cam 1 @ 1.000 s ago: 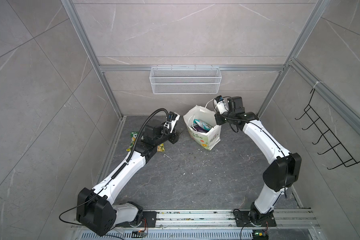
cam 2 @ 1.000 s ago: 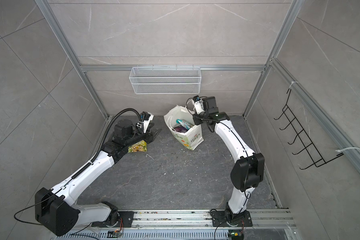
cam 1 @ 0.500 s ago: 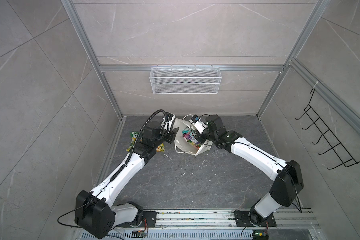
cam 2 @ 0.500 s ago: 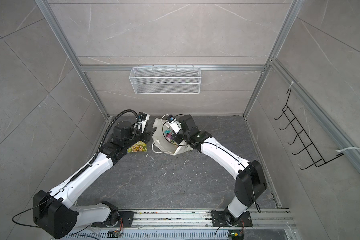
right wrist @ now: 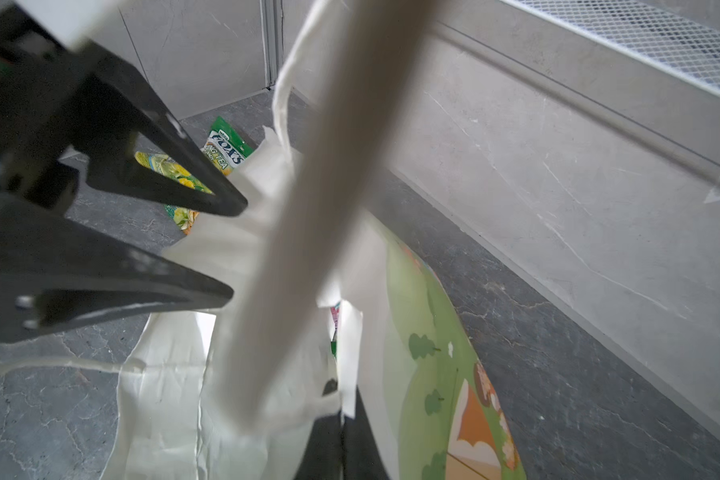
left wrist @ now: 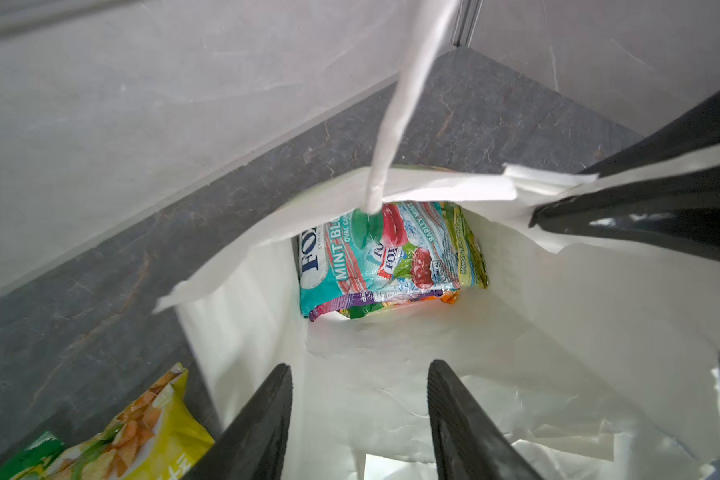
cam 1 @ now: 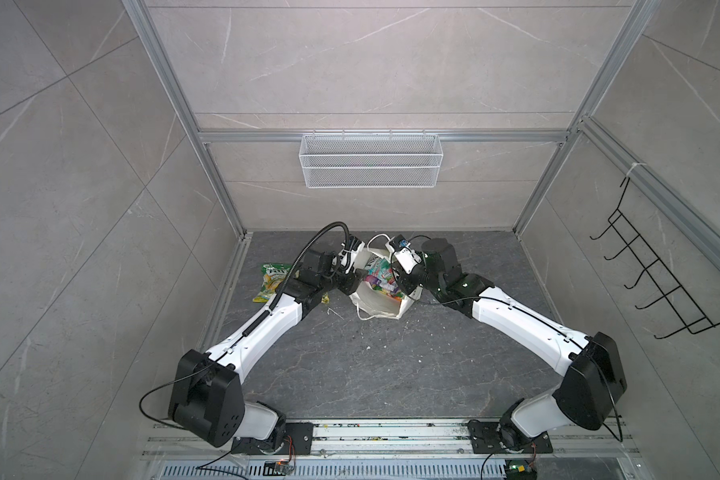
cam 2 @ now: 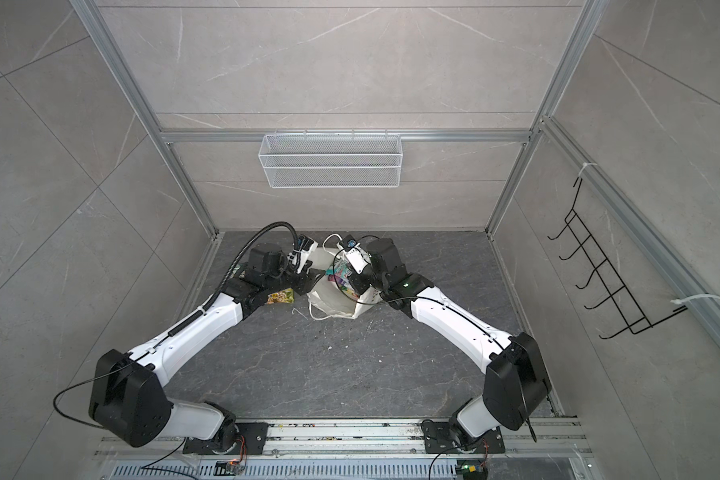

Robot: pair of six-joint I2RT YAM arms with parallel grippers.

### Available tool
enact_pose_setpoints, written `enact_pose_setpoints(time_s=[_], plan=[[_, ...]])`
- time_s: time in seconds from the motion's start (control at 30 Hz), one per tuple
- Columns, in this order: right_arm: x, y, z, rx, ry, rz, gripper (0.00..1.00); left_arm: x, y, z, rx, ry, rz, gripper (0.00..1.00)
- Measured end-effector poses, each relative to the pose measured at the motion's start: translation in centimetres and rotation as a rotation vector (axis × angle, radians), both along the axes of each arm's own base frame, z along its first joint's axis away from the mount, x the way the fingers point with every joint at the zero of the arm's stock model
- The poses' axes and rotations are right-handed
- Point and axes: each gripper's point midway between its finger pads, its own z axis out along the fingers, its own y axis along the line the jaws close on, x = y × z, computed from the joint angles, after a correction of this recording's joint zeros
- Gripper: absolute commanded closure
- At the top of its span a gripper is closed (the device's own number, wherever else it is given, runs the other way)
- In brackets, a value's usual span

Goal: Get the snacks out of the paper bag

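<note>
Your left gripper [left wrist: 358, 365] is spread, nothing between its fingers [left wrist: 262, 415], poised at the open mouth of the paper bag [left wrist: 558, 311]. Your right gripper [right wrist: 341, 432] is pressed together on the bag's rim, with paper pinched between the jaws. In both top views the left gripper sits at the bag's 9 o'clock and the right at its 3 o'clock. The snacks [left wrist: 395, 270] are stacked deep inside, teal packet [left wrist: 333, 274] on top. A green-yellow packet [cam 1: 272, 283] and a yellow one lie outside on the floor [cam 1: 371, 365] at the bag's 9 o'clock, beyond the left gripper.

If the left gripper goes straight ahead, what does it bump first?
Likely the teal packet inside the bag; the left gripper points into its mouth, though it may brush paper first.
</note>
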Motion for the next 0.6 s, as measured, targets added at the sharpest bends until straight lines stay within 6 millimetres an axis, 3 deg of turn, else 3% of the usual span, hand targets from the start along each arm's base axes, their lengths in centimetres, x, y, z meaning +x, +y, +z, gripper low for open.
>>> enact_pose_setpoints(time_s=[0.23, 0.43, 0.6], plan=[[0.2, 0.1, 0.5, 0.058, 0.019, -0.03, 1.0, -0.5, -1.4, -0.6, 0.043, -0.064, -0.101, 0.45], [0.3, 0.2, 0.7, 0.076, 0.021, -0.038, 1.0, -2.6, -3.6, -3.0, 0.191, -0.171, -0.246, 0.43], [0.3, 0.2, 0.7, 0.086, 0.024, -0.043, 1.0, -3.0, -4.1, -3.8, 0.249, -0.249, -0.313, 0.51]])
